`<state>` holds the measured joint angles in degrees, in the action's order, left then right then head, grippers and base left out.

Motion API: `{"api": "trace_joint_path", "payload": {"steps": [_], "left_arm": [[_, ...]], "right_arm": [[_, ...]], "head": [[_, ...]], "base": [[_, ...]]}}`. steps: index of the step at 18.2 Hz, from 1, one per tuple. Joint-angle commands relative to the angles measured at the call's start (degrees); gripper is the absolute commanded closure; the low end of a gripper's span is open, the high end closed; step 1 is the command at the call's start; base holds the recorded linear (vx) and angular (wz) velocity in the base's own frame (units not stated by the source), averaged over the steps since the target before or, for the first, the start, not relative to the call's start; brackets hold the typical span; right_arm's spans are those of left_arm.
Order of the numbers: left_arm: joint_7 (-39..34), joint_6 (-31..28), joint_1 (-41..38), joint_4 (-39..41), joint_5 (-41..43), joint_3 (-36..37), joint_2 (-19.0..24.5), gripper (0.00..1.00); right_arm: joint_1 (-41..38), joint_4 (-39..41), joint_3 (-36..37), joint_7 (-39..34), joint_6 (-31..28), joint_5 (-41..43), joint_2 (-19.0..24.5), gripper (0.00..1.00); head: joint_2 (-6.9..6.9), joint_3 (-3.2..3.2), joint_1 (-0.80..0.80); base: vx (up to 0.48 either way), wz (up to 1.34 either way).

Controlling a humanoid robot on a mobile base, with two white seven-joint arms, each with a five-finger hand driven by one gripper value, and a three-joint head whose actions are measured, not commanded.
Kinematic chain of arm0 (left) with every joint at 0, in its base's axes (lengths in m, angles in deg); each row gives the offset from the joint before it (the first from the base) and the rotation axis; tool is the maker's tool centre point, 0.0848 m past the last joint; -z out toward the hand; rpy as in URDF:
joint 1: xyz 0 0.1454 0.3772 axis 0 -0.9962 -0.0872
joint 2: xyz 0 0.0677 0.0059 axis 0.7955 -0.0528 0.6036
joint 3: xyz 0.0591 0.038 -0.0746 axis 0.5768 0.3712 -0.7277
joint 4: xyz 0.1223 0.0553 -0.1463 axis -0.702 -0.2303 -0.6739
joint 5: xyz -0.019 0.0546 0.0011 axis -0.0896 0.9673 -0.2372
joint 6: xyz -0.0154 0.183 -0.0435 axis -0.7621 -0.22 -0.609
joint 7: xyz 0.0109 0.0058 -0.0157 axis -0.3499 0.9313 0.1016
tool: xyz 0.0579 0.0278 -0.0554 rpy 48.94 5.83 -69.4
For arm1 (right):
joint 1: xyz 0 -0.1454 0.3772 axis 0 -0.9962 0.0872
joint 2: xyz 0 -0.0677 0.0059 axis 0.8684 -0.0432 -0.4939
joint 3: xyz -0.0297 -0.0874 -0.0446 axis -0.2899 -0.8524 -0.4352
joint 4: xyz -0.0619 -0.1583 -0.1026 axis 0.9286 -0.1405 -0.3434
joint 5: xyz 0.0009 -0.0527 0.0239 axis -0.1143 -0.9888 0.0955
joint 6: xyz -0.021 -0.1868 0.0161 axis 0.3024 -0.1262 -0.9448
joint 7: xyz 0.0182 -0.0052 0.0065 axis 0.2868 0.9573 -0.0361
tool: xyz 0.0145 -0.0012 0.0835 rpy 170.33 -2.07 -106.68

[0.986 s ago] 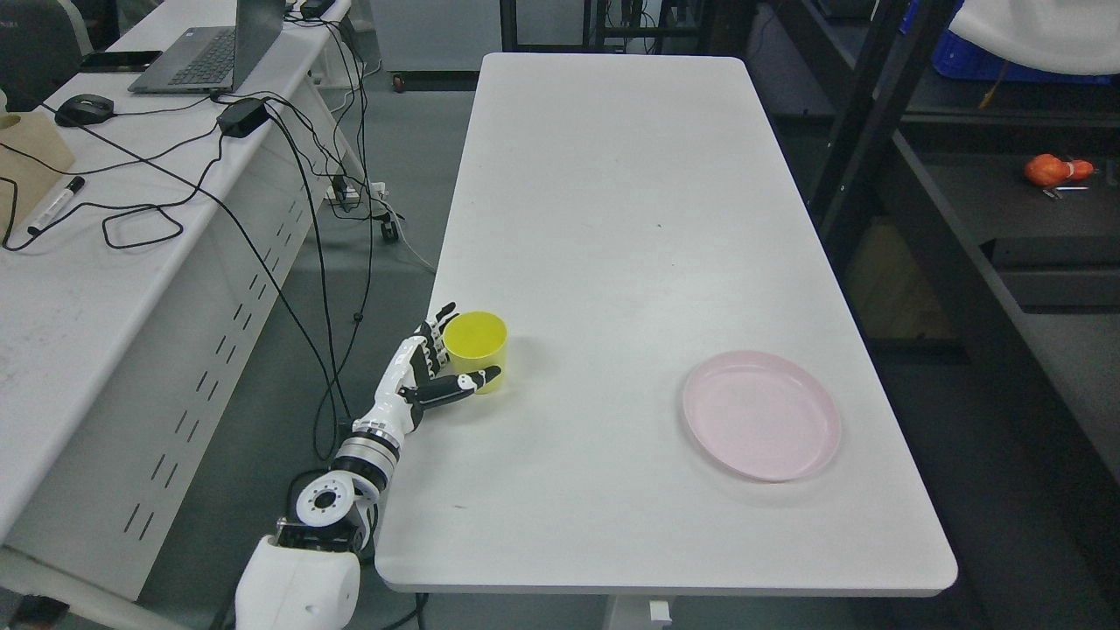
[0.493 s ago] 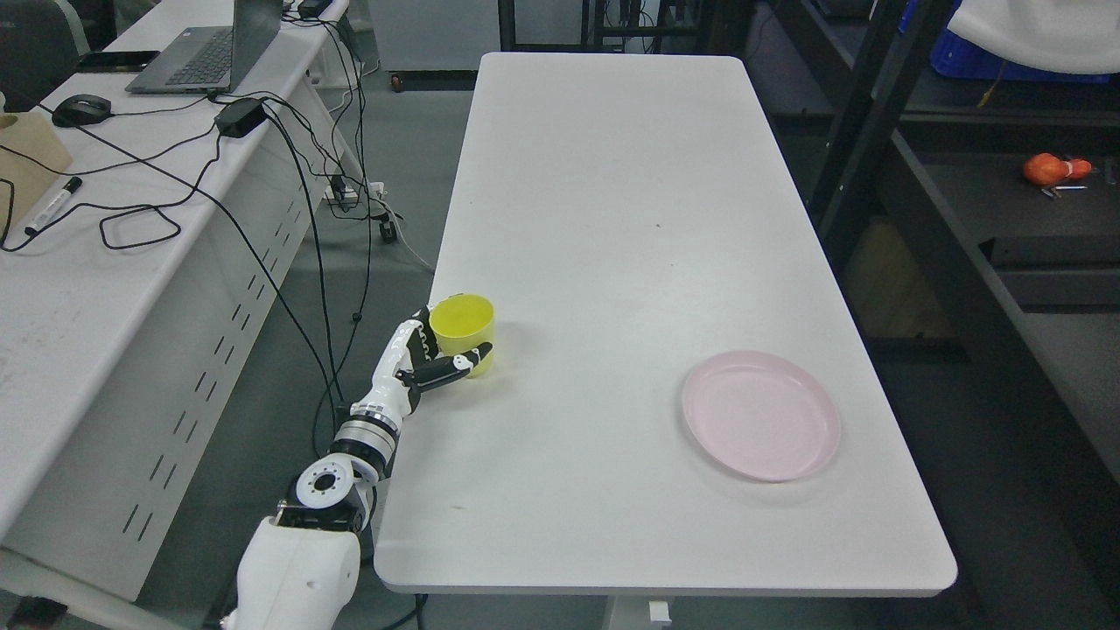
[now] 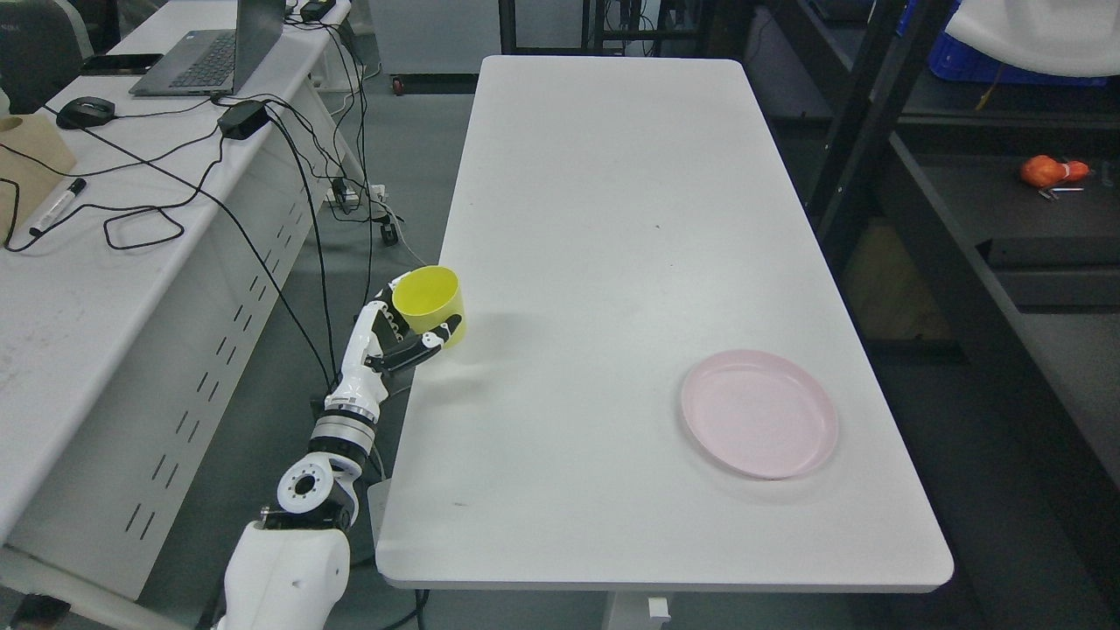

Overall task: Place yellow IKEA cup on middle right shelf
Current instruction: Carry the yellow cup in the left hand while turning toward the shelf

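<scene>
While its fingers were clamped around the round yellow plastic cup (image 3: 429, 301), the left hand (image 3: 385, 341) held it at the white table's (image 3: 612, 219) left edge, left of centre frame.

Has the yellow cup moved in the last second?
Yes. The yellow cup, gripped by the left hand, shifted left and up, away from the pink plate, now overhanging the table edge.

Long white table (image 3: 612, 219) as the landmark. On it, toward the near right: pink plate (image 3: 759, 425), empty. Left of it, across a floor gap: white desk (image 3: 79, 289) with laptop (image 3: 214, 57), mouse (image 3: 85, 111), marker (image 3: 56, 206), black cables (image 3: 140, 229). Right of it: dark shelving (image 3: 1006, 227) with an orange object (image 3: 1046, 171).
</scene>
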<state>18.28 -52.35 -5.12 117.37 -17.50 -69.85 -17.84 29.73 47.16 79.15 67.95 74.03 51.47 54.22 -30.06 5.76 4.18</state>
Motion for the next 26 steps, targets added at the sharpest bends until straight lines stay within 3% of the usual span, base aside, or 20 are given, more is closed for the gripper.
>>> {"api": "trace_joint_path", "payload": {"steps": [1, 8, 26], "left_arm": [[0.4, 0.0, -4.0, 15.7, -0.7, -2.3, 1.0, 1.0], [0.5, 0.1, -6.5, 23.0, -0.7, -0.3, 1.0, 1.0], [0.5, 0.8, -8.1, 23.4, -0.7, 0.6, 1.0, 1.0]], "right_arm": [[-0.8, 0.0, -1.0, 0.0, 0.0, 1.4, -1.0, 0.01], [-0.8, 0.0, -1.0, 0.0, 0.0, 1.4, -1.0, 0.01], [-0.8, 0.0, -1.0, 0.0, 0.0, 1.4, -1.0, 0.01]], "head": [[0.0, 0.0, 0.0], [0.0, 0.0, 0.0], [-0.01, 0.0, 0.0]], "base": [[-0.021, -0.01], [-0.123, -0.16], [-0.257, -0.68]]}}
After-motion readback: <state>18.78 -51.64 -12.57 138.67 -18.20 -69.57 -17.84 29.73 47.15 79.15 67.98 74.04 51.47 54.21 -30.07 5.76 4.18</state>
